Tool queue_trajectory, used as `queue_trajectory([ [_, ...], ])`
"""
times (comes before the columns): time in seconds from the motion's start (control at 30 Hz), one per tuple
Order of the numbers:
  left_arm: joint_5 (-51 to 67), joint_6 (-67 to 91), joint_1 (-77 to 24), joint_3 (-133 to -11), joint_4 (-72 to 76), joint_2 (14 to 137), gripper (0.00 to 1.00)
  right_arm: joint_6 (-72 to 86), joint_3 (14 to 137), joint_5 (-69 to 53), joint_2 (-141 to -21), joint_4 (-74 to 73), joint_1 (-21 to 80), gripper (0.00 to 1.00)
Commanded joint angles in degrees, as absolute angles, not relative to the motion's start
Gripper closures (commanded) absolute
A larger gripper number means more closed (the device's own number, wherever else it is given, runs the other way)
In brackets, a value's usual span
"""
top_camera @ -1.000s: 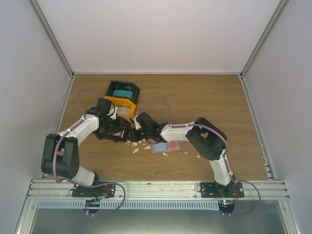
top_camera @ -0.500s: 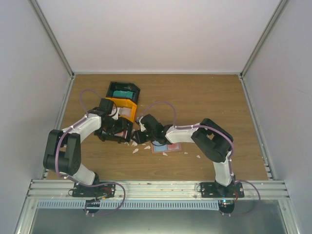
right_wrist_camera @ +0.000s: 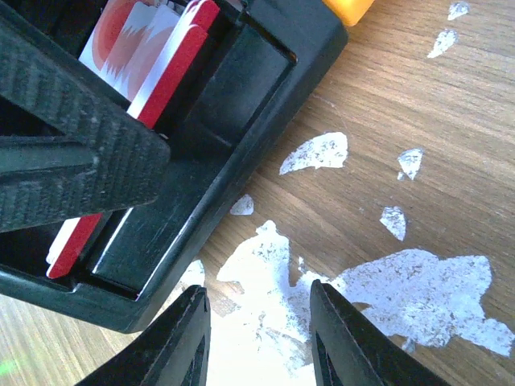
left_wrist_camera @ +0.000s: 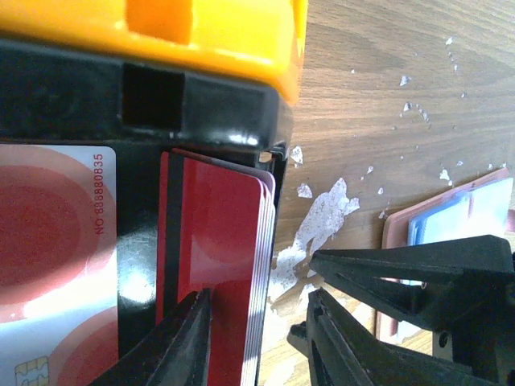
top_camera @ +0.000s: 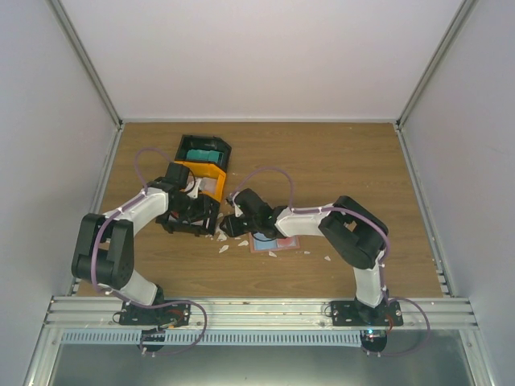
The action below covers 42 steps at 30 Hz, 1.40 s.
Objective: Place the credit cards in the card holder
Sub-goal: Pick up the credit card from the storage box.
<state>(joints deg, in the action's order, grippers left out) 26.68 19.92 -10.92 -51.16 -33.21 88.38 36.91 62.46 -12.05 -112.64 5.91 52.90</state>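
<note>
At left pincer (left_wrist_camera: 259,297) tips | red cards (left_wrist_camera: 213,241) in black bin (left_wrist_camera: 201,100) | jaws apart

Looking down from above, the right arm (top_camera: 269,219) lies over the far edge of the card holder (top_camera: 286,243), and both pairs of jaws are too small there to read. Close in at the left wrist, the stack of red cards (left_wrist_camera: 217,257) and the pale card (left_wrist_camera: 56,233) beside it run off the bottom edge, the pale one off the left too. The card holder is cut by the right edge and sits partly behind a black finger (left_wrist_camera: 418,261) of the right gripper (right_wrist_camera: 256,288). At the right wrist, a ribbed finger (right_wrist_camera: 72,161) of the left gripper (left_wrist_camera: 257,293) masks much of the cards, and the orange bin (right_wrist_camera: 348,6) shows only a corner.
</note>
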Motion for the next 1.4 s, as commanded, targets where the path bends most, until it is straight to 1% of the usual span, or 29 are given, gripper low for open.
queue_trajectory([
  [0.0, 29.12, 19.77, -11.47, -51.33, -33.57, 85.79, 0.65, 37.00, 61.62, -10.64, -110.99, 5.34, 52.21, 0.64],
  [0.23, 28.79, 19.95, -11.51, -51.55, -34.40, 84.90, 0.70, 37.01, 61.31, -10.57, -111.18, 5.27, 51.88, 0.64],
  [0.53, 27.07, 20.30, -11.47, -51.24, -34.52, 85.25, 0.80, 37.06, 60.74, -10.57, -111.08, 5.20, 51.68, 0.64],
  [0.67, 26.78, 20.39, -11.49, -51.24, -34.54, 85.40, 0.80, 37.09, 60.58, -10.59, -111.03, 5.27, 51.59, 0.64],
  [0.8, 26.91, 20.31, -11.51, -51.24, -34.43, 85.77, 0.75, 37.09, 60.64, -10.59, -111.12, 5.36, 51.59, 0.64],
  [0.97, 26.79, 20.21, -11.50, -51.15, -34.45, 86.04, 0.74, 37.09, 60.69, -10.59, -111.26, 5.36, 51.60, 0.64],
  [1.13, 26.13, 20.21, -11.60, -51.06, -34.59, 86.10, 0.75, 37.17, 60.73, -10.68, -111.36, 5.36, 51.59, 0.64],
  [1.37, 25.51, 20.13, -11.69, -51.23, -34.96, 86.05, 0.83, 37.36, 60.60, -10.65, -111.31, 5.45, 51.59, 0.64],
])
